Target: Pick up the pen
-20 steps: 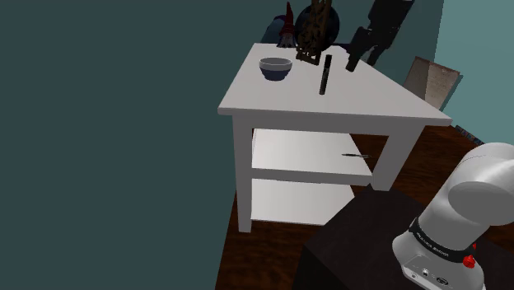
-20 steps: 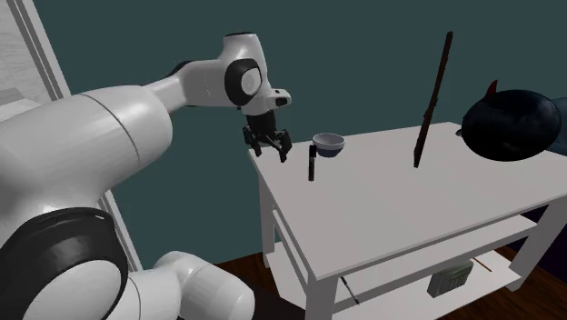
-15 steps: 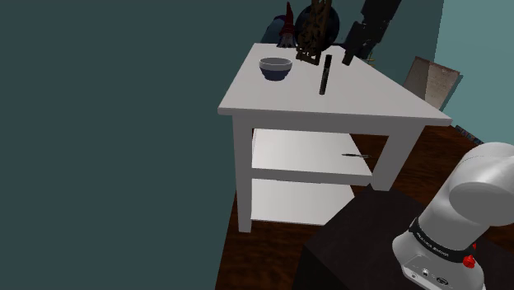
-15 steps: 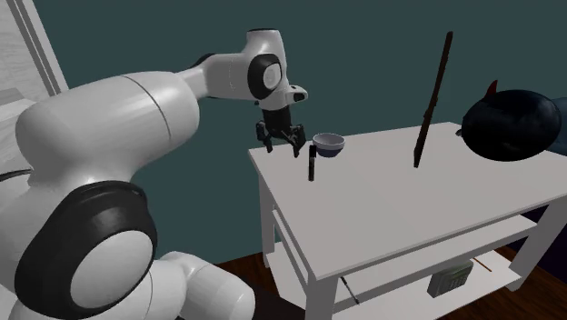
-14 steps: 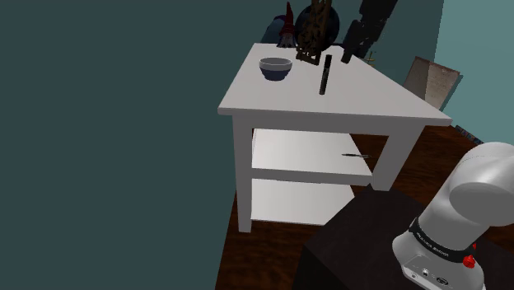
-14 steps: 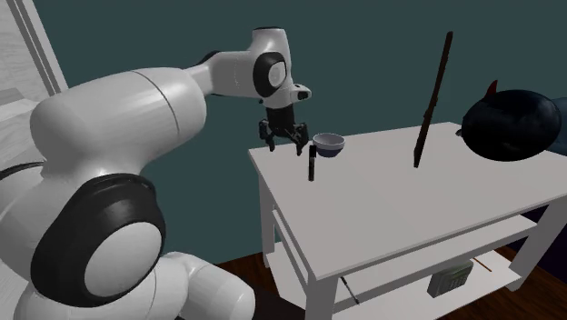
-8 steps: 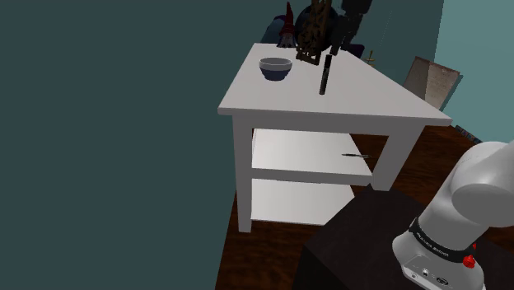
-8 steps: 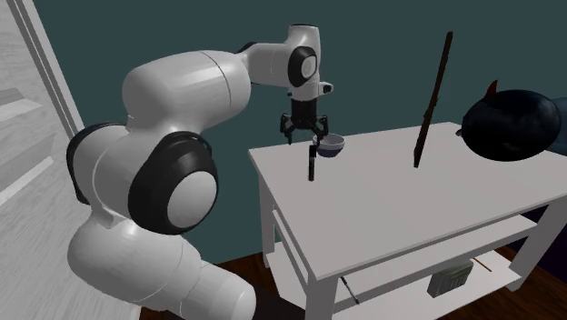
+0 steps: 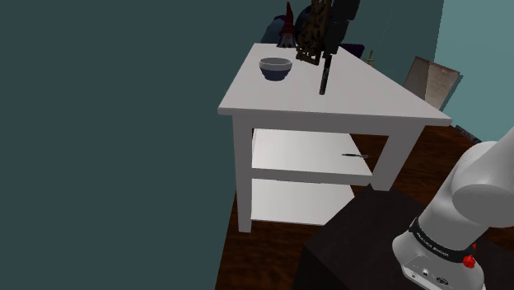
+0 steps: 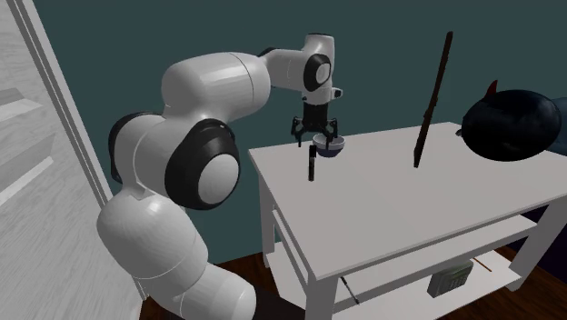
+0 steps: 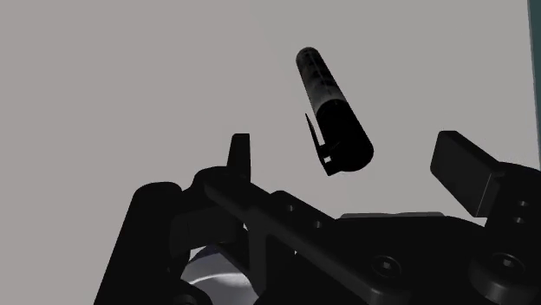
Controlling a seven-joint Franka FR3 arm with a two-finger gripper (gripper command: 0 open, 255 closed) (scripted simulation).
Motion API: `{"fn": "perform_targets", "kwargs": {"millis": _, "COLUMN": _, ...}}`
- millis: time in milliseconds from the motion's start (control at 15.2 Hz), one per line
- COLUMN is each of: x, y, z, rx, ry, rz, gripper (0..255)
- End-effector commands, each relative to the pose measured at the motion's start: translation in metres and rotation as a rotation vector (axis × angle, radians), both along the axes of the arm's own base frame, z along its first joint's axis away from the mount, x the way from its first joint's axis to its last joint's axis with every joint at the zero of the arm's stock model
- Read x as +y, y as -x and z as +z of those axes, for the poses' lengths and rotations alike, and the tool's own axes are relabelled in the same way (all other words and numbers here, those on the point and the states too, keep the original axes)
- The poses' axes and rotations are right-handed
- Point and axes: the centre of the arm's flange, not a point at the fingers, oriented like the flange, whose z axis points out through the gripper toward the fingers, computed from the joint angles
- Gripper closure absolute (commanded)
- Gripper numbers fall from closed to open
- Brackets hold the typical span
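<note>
Gripper [image 11: 354,163] hung wide open, empty, over apparently upright pen [image 11: 334,108] near bowl [image 9: 276,68]. Risk: off-centre descent might clip pen's top, topple it, send it rolling off table [image 9: 366,97].

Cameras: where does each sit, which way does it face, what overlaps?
Shoulder view: beside the stand, looking down over the white table; arm base shows at lower right.
Second exterior view: beside the arm, looking across it and the table; most of the arm and the claw show.
Wrist view: on the hand, looking down at the table; both open fingers show.
Shared: all three see the upright black pen.
</note>
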Motion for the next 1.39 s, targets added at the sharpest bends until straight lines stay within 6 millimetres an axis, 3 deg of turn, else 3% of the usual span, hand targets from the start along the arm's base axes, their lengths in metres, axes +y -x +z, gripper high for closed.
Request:
{"fn": "perform_targets", "kwargs": {"millis": 0, "x": 0.001, "y": 0.0, "z": -0.01, "rx": 0.0, "ry": 0.0, "rz": 0.001, "gripper": 0}}
{"fn": "perform_targets", "kwargs": {"millis": 198, "x": 0.001, "y": 0.0, "z": -0.019, "rx": 0.0, "ry": 0.0, "rz": 0.001, "gripper": 0}}
{"fn": "perform_targets", "kwargs": {"millis": 264, "x": 0.001, "y": 0.0, "z": -0.019, "rx": 0.0, "ry": 0.0, "rz": 0.001, "gripper": 255}}
{"fn": "perform_targets", "kwargs": {"millis": 858, "x": 0.001, "y": 0.0, "z": -0.019, "rx": 0.0, "ry": 0.0, "rz": 0.001, "gripper": 255}}
{"fn": "perform_targets", "kwargs": {"millis": 1320, "x": 0.001, "y": 0.0, "z": 0.018, "rx": 0.0, "ry": 0.0, "rz": 0.001, "gripper": 255}}
